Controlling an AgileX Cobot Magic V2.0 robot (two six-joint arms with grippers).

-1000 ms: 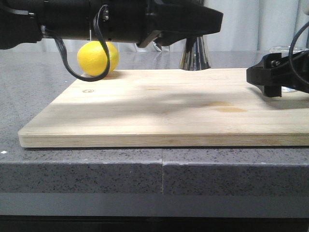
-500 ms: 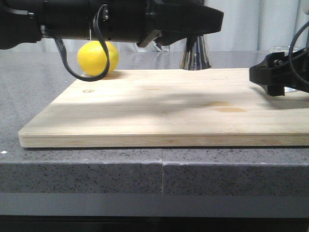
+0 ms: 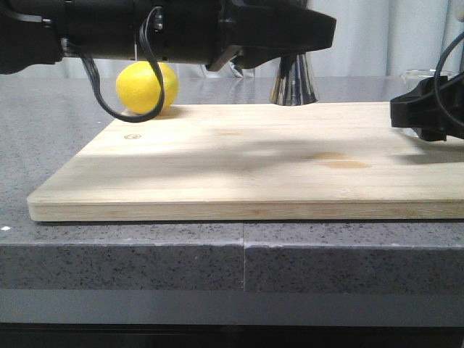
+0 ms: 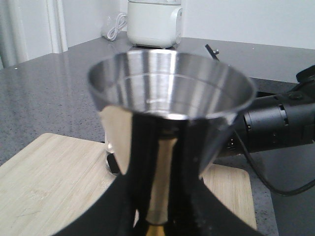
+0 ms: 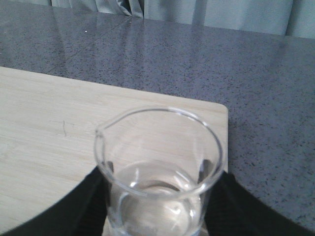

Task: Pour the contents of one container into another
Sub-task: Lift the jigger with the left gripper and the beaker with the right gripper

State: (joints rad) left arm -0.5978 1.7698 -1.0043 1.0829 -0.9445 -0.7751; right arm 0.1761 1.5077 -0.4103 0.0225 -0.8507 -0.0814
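We see our right gripper [image 5: 157, 231], jaws closed around the small clear glass beaker [image 5: 158, 172] over the pale wooden board [image 3: 254, 156], and our left gripper's [image 4: 157, 216] jaws closed around the tall shiny steel jigger [image 4: 170, 103].

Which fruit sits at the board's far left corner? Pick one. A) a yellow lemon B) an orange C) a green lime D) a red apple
A: the front view shows a round yellow lemon resting at the far left corner of the wooden board, behind the left arm's cable.
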